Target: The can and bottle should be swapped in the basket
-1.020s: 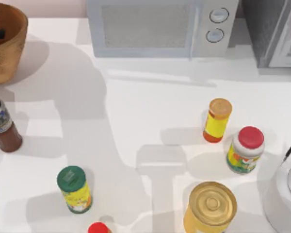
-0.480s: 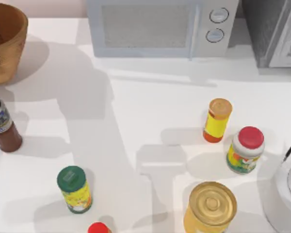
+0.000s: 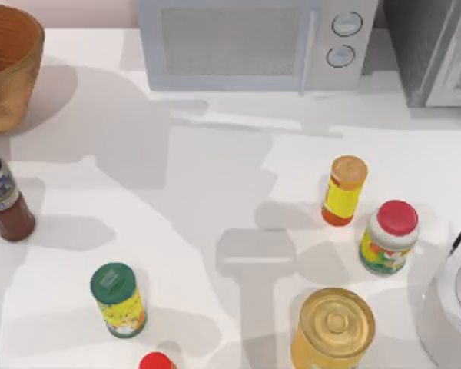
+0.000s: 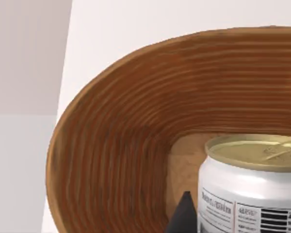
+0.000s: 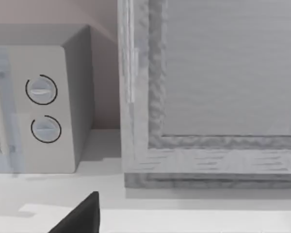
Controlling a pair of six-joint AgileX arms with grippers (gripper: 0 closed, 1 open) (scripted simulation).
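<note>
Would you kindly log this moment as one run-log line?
can: in basket | bottle: on table, left edge, outside basket | left gripper: beside can | swap: not done

Basket [image 3: 8, 69] cut by top view's left edge, can [image 4: 252, 189] cropped, kettle [image 3: 453, 307] half out of frame

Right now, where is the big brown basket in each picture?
Top view: the basket sits at the table's far left corner, cut off by the picture's edge.
Left wrist view: its ribbed inner wall curves around the can standing inside.
Right wrist view: not in it.
Shared landmark: the microwave, also in the right wrist view.
</note>
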